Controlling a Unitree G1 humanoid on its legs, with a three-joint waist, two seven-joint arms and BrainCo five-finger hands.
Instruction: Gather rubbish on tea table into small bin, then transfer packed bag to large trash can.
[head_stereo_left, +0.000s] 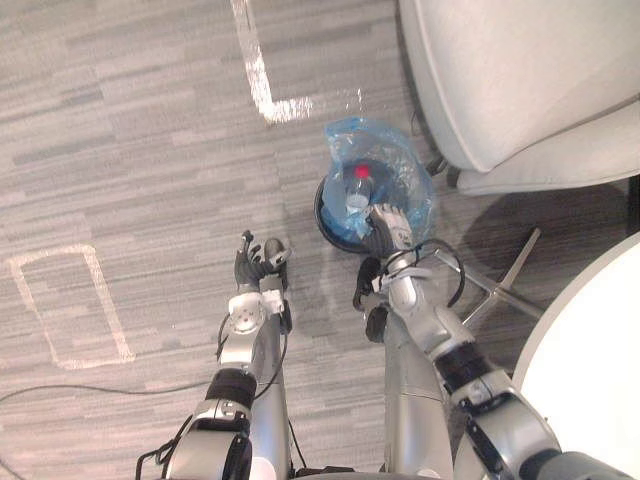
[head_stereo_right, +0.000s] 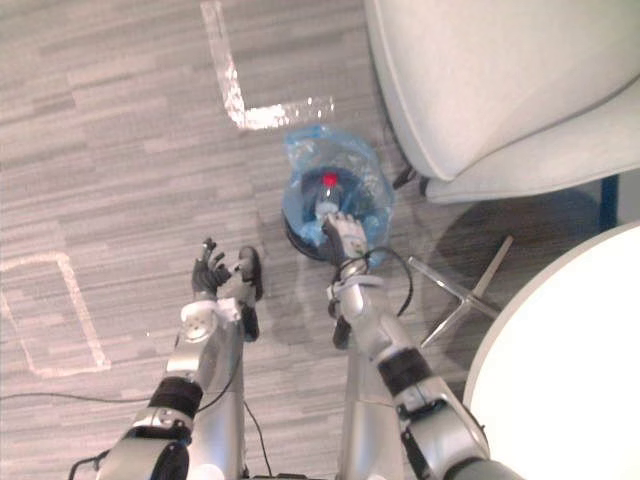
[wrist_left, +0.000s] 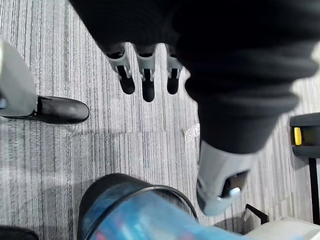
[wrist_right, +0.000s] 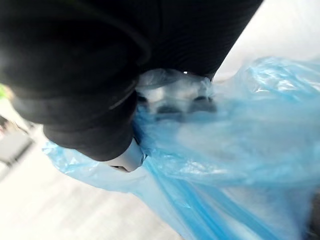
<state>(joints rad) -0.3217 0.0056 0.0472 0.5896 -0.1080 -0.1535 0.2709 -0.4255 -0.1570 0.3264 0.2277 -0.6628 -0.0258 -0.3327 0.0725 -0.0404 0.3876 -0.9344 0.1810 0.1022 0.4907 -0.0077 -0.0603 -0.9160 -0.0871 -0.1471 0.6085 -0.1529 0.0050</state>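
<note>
Left eye view: the small black bin (head_stereo_left: 322, 212) stands on the carpet (head_stereo_left: 120, 120) just beside a pale armchair (head_stereo_left: 500, 80). It is lined with a blue bag (head_stereo_left: 400, 150) that holds a red-capped bottle (head_stereo_left: 358, 192). The right hand (head_stereo_left: 388, 228) is at the bag's near edge, its fingers veiled by plastic, so I cannot tell their grip. The left hand (head_stereo_left: 258, 262) hovers over the carpet beside the bin, fingers straight and holding nothing. A white table (head_stereo_left: 590, 350) is near.

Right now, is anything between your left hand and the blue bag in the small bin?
Nothing visible. Just carpet separates the left hand from the small bin and its blue bag. The right hand is at the bag's near edge.
</note>
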